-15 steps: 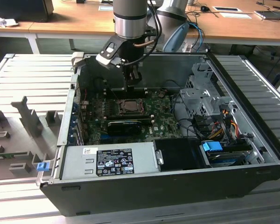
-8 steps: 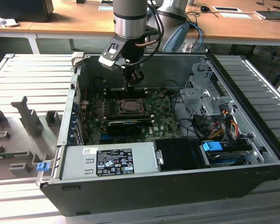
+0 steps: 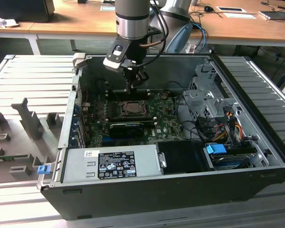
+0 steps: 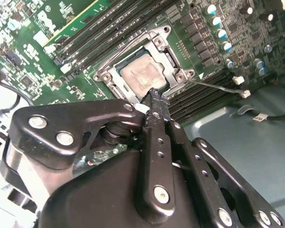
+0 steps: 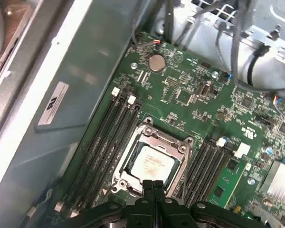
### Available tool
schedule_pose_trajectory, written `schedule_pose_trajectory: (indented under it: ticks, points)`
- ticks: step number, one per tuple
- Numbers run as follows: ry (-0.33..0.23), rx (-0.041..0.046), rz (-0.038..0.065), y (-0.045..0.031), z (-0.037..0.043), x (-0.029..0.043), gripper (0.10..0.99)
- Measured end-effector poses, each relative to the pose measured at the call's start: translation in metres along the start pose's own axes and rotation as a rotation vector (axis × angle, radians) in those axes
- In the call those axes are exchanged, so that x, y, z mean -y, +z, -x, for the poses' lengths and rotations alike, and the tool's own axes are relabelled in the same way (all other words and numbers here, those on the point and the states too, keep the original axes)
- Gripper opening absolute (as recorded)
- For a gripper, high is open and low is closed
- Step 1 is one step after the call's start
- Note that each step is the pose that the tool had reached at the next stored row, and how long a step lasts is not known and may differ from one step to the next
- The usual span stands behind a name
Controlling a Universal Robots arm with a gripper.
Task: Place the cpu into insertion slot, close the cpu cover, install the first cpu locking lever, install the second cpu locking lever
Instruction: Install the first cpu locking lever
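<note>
The cpu [image 3: 131,108] lies flat in the socket on the green motherboard, its pale metal top showing in both wrist views [image 4: 141,78] [image 5: 152,165]. The grey cpu cover [image 5: 167,139] lies down around it as a frame [image 4: 167,47]. A thin metal rod [image 4: 218,86] runs out from one corner of the socket; I cannot tell if it is a locking lever. My gripper [image 3: 132,87] hangs just above the socket's far edge, fingers shut together with nothing between them [image 4: 154,96] [image 5: 154,184].
The open computer case [image 3: 61,137] walls in the board. A memory module stands just in front of the socket. Memory slots [image 5: 102,142] flank it. The power supply [image 3: 109,164] is at the front, and the drive cage with cables [image 3: 206,97] at the exterior view's right.
</note>
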State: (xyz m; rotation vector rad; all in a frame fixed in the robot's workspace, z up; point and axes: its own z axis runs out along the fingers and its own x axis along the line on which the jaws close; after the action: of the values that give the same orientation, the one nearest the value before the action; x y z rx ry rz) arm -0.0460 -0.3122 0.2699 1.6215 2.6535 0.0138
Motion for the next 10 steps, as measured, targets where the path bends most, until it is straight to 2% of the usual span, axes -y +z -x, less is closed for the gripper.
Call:
schedule_pose_trajectory:
  ticks: [10]
  points:
    - [-0.186,0.0007,0.002,0.0001,0.0,0.0,0.106]
